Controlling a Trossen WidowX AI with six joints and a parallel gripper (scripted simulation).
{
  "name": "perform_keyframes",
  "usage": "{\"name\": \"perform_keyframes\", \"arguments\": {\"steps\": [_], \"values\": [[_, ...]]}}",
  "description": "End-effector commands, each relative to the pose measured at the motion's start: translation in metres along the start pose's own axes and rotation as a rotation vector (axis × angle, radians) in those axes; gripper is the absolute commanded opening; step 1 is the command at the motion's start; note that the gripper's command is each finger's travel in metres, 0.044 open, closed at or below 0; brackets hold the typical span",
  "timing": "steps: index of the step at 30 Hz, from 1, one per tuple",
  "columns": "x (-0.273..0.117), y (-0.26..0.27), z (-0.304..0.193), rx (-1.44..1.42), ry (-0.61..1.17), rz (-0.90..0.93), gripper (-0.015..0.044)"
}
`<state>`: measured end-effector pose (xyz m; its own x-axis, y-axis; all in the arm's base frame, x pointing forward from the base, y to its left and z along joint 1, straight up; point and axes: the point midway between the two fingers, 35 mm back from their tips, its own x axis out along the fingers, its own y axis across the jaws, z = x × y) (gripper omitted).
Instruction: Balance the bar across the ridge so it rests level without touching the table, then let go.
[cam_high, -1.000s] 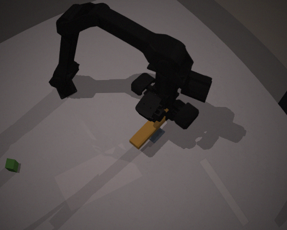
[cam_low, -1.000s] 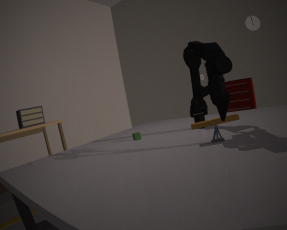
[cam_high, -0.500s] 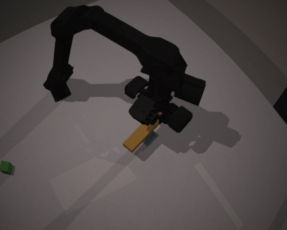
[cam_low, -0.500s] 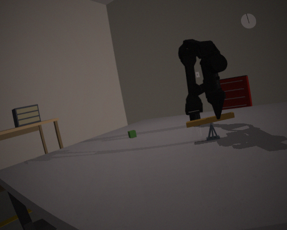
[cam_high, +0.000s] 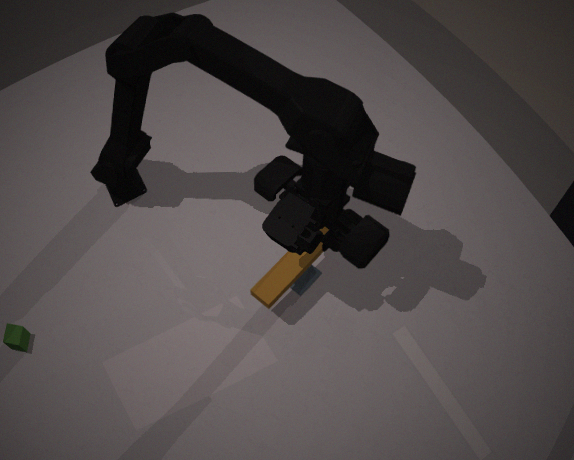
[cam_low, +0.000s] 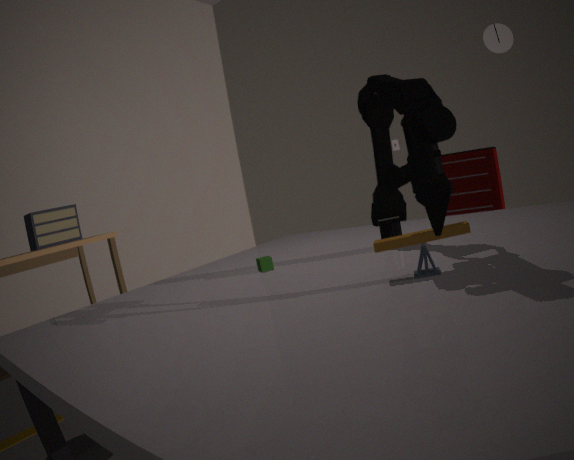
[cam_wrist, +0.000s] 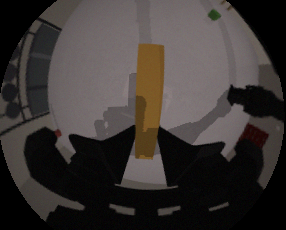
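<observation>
An orange bar (cam_high: 282, 277) (cam_low: 405, 241) (cam_wrist: 150, 75) is held off the table. My gripper (cam_low: 438, 233) (cam_wrist: 146, 128) is shut on it, a little to one side of its middle. The blue-grey ridge (cam_high: 306, 281) (cam_low: 426, 265) stands on the table under the bar. In the exterior view the ridge's top is at or just below the bar's underside, left of my fingertips; whether they touch I cannot tell. The bar looks slightly sloped there, in a view that is itself tilted. In the wrist view the bar hides the ridge.
A small green block (cam_high: 16, 337) (cam_low: 265, 264) (cam_wrist: 214, 15) lies on the table (cam_high: 350, 400) (cam_low: 280, 360), well away from the bar. A red cabinet (cam_low: 472, 180) stands behind the arm. A wooden side table (cam_low: 100, 238) stands at the far left in the exterior view.
</observation>
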<state>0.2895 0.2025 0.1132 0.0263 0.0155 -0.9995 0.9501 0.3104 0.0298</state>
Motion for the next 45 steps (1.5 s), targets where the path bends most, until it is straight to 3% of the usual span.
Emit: {"name": "perform_keyframes", "arguments": {"steps": [1, 45], "values": [[0.0011, 0.0003, -0.0002, 0.002, 0.002, 0.000, 0.0000], [0.0048, 0.0001, -0.0001, 0.002, 0.002, 0.000, 0.0000]]}}
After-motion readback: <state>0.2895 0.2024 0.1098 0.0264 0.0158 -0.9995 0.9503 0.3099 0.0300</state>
